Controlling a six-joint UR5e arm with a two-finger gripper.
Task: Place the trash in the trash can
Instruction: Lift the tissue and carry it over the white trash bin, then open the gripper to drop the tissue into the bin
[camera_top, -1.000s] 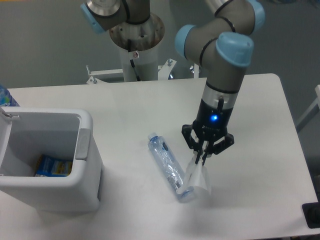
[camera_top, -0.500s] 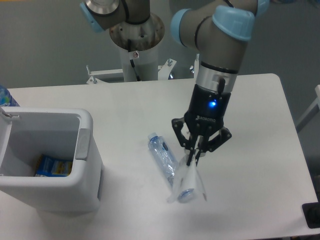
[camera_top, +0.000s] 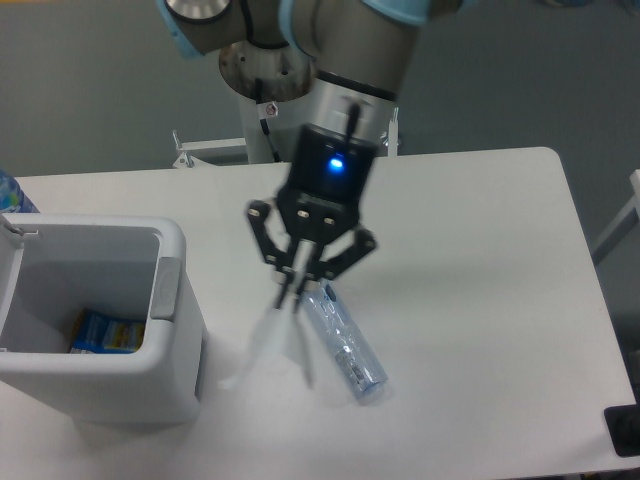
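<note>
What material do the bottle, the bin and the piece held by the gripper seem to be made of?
Bottle: clear bluish plastic, glossy; the table shows through it.
Bin: white opaque plastic, smooth, with thick rounded rim.
Held piece: probably thin whitish translucent plastic; motion blur leaves it uncertain.

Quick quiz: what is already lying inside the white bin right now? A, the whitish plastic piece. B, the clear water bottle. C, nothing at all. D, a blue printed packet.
D: a blue printed packet lies on the bottom of the trash can, while the water bottle lies on the table and the gripper holds the whitish plastic piece outside it.
</note>
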